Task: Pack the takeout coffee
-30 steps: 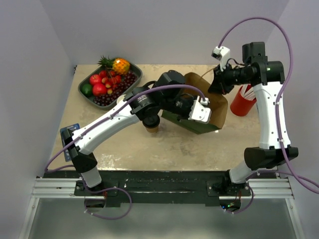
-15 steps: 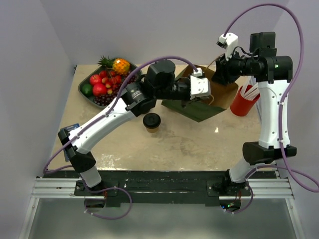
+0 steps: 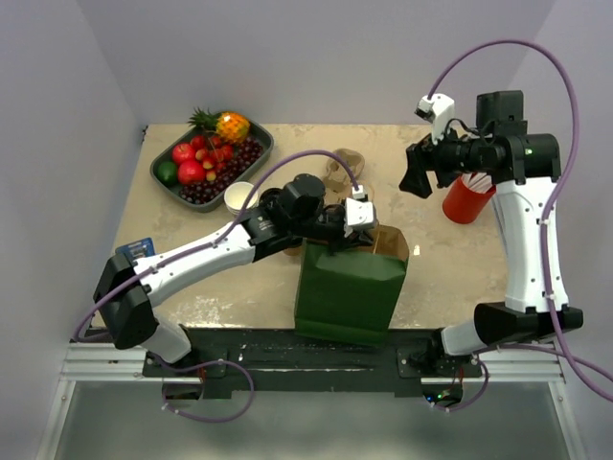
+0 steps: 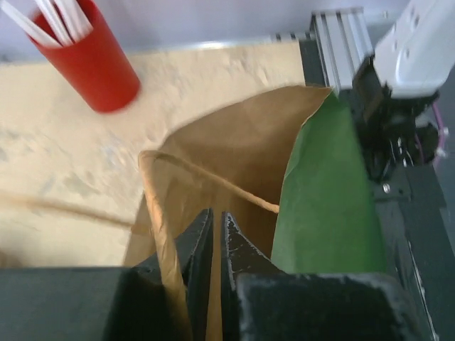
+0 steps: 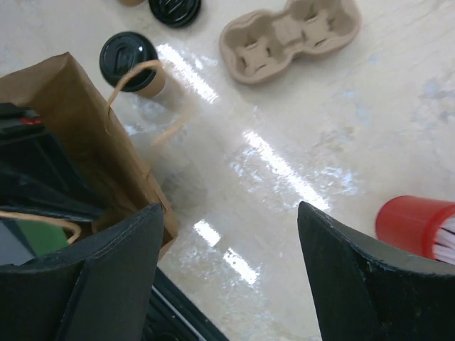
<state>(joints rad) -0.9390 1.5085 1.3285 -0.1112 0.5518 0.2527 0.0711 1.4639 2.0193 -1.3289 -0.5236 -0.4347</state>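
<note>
Right tool (image 5: 229,211) gapes wide, empty; lidded coffee cup (image 5: 128,55) at its ten o'clock on the bench (image 5: 306,135); left tool (image 4: 215,234) nearly closed at bag (image 4: 313,199) rim, grip unclear.

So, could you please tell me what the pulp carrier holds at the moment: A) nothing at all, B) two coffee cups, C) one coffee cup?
A: in the right wrist view, both wells of the pulp carrier are empty.
</note>
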